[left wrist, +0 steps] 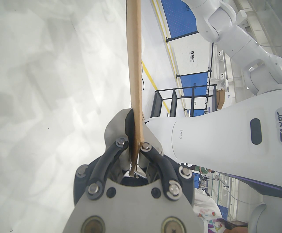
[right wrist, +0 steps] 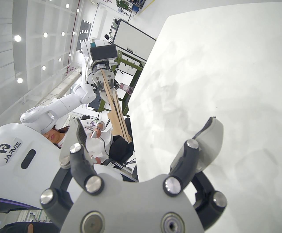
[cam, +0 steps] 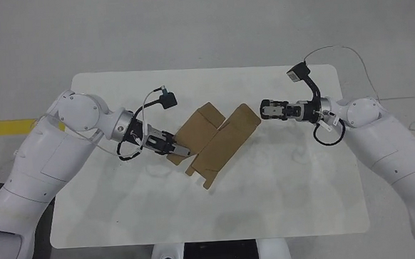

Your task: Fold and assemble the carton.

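The left gripper's (left wrist: pixel 134 134) fingers (left wrist: pixel 113 132) are clamped on a corner of the one flattened brown carton (cam: pixel 219 139). The carton is held high above the white desk (cam: pixel 304 195). Its long axis runs diagonally from the robot's side toward the right gripper (cam: pixel 263 112), whose two fingers (right wrist: pixel 211 132) are spread wide just beside the far corner.

Shiny white arms (cam: pixel 78 112), black cables (cam: pixel 329 138) looped at the wrists, and the left gripper (left wrist: pixel 134 119) and right gripper (right wrist: pixel 144 122) are grey shells, black links (right wrist: pixel 81 163), silver screws (right wrist: pixel 173 184).
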{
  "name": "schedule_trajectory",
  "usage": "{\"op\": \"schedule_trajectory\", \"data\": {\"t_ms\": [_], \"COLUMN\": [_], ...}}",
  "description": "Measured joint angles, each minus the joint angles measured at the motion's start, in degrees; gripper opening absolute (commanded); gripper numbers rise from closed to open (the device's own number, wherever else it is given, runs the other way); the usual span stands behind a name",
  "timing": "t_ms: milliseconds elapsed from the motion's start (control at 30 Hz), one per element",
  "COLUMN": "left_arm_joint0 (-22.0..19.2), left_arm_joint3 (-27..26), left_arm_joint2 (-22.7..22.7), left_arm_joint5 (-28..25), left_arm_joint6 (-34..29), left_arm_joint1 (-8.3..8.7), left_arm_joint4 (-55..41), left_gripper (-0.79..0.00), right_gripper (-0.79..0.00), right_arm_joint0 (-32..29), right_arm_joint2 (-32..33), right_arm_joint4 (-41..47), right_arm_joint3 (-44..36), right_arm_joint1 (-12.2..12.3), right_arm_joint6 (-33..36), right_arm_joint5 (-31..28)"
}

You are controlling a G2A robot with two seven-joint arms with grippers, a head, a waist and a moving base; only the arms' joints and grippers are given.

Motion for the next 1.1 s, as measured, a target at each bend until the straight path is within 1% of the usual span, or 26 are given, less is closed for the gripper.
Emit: {"op": "schedule_trajectory", "data": {"t_ms": [167, 233, 300, 467, 533, 667, 767, 933, 1100], "left_arm_joint0": [0.1, 0.67, 0.95, 0.11, -0.5, -2.33, -3.97, -6.83, -9.23], "left_arm_joint3": [-0.04, -0.34, -0.3, -1.21, -1.84, -3.76, -3.86, -2.31, 0.44], "left_arm_joint2": [-0.03, -0.24, -0.81, -0.73, -0.19, 2.36, 4.62, 8.36, 11.93], "left_arm_joint5": [0.07, 0.42, 0.49, 1.49, 2.08, 3.58, 4.06, 3.72, 2.91], "left_arm_joint6": [0.13, 1.08, 0.71, -1.48, -2.05, -3.55, -4.03, -3.7, -2.89], "left_arm_joint1": [0.01, 0.09, 0.32, 0.55, 0.59, 0.63, 0.6, 0.39, -0.01], "left_arm_joint4": [0.11, 1.05, 2.15, 3.47, 3.62, 3.18, 2.29, 0.86, -1.62], "left_gripper": [-0.785, -0.785, -0.785, -0.785, -0.785, -0.785, -0.785, -0.785, -0.785], "right_gripper": [0.0, 0.0, 0.0, 0.0, 0.0, 0.0, 0.0, 0.0, 0.0], "right_arm_joint0": [-0.05, -0.51, -0.8, -0.46, -0.33, -0.12, 0.08, -0.06, -0.24], "right_arm_joint2": [0.01, 0.21, 0.74, 1.18, 1.01, 0.14, -0.81, -2.2, -4.18], "right_arm_joint4": [-0.04, -0.77, -1.82, -2.16, -2.43, -2.76, -2.51, -0.26, 1.65], "right_arm_joint3": [-0.07, -0.82, -1.66, -2.22, -2.18, -1.7, -1.15, -1.15, -3.17], "right_arm_joint1": [0.0, -0.01, 0.04, -0.16, -0.33, -0.78, -1.21, -1.82, -2.05], "right_arm_joint6": [-0.06, -0.84, -0.88, 3.22, 3.72, 4.41, 4.51, 3.62, 5.4], "right_arm_joint5": [0.06, 0.94, 1.83, 3.15, 3.73, 4.44, 4.54, 3.64, 5.4]}}
